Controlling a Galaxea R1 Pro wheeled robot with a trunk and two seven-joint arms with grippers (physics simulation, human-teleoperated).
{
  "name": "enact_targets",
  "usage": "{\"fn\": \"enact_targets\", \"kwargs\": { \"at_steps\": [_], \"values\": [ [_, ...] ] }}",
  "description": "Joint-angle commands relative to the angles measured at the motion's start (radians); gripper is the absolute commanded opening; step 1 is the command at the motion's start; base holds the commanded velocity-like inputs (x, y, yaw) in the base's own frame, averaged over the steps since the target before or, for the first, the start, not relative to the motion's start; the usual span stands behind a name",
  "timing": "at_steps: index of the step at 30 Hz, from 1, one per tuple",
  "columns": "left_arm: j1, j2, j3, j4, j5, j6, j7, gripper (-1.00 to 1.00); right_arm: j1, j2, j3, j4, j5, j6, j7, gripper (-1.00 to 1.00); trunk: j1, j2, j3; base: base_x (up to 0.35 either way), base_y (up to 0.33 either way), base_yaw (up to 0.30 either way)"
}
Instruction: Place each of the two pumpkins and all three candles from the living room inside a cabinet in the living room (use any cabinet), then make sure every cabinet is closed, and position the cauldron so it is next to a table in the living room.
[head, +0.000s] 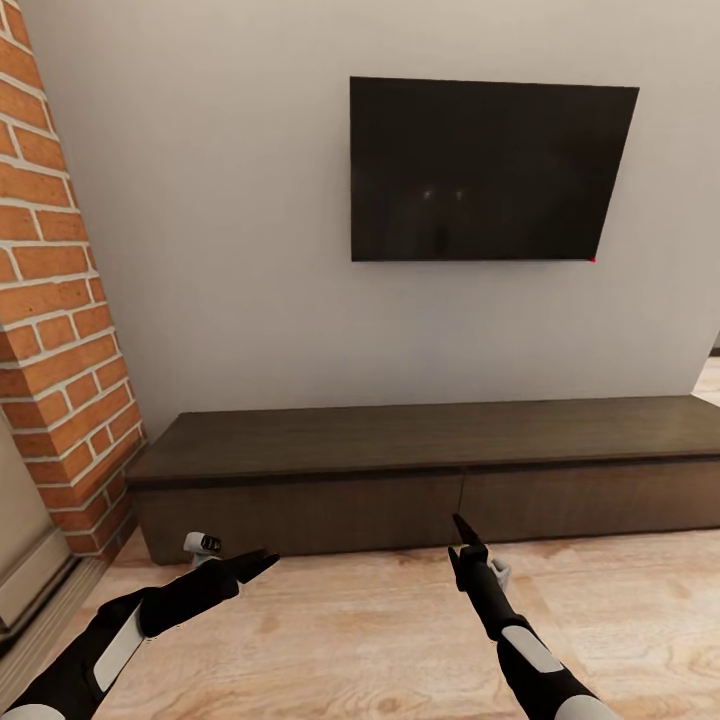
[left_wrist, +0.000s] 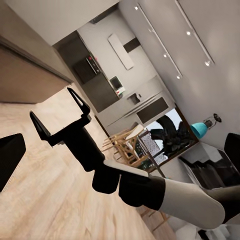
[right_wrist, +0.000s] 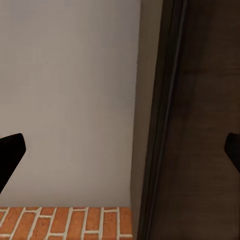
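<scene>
Two black claws are reaching forward over the light wooden plank floor (head: 400, 640), both empty. The left claw (head: 262, 562) is pointing toward the right and slightly up in the head view; whether its fingers are spread or together, I cannot tell. The right claw (left_wrist: 59, 116) is standing with its two thin fingers wide apart, as the left wrist view is showing, and nothing is sitting between them.

Ahead, the long, low dark-brown wooden cabinet (head: 440, 470) is standing against the pale grey wall (head: 230, 250). Its long axis is running left to right along the wall, and its plain front panels are facing the robot, lying flush and closed. Its flat top is carrying nothing.

Above it a black flat television screen (head: 490, 170) is hanging on the wall, with a small red dot at its lower right corner. No readable writing is showing anywhere. A red brick column (head: 60, 300) is rising just beside the cabinet's left end.
</scene>
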Motion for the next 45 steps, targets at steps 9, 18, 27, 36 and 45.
{"fn": "enact_targets", "kwargs": {
  "at_steps": [9,18,27,36,45],
  "values": [
    [-0.001,0.001,-0.006,0.000,0.008,0.011,-0.001,1.00,-0.001,0.000,0.003,0.001,-0.011,0.007,0.004,1.00,0.000,0.000,-0.001,0.316,0.000,0.000],
    [-0.001,0.001,-0.006,0.000,0.008,0.011,-0.001,1.00,-0.001,0.000,0.003,0.004,-0.015,0.005,0.003,1.00,0.000,0.000,-0.001,0.322,0.000,0.000],
    [-0.001,0.001,-0.011,-0.002,0.006,0.009,-0.001,1.00,-0.001,-0.002,0.003,0.034,-0.083,-0.004,-0.004,1.00,0.000,0.000,-0.001,0.095,0.000,0.000],
    [-0.001,0.001,-0.011,-0.001,0.006,0.009,-0.001,1.00,-0.001,-0.002,0.003,0.074,-0.089,-0.006,-0.004,1.00,0.000,0.000,-0.001,0.146,0.000,0.000],
    [-0.001,0.000,-0.011,0.000,0.006,0.010,-0.001,1.00,-0.001,-0.003,0.003,0.075,-0.089,-0.006,0.001,1.00,0.000,0.000,-0.001,0.132,0.000,0.000]
  ]
}}
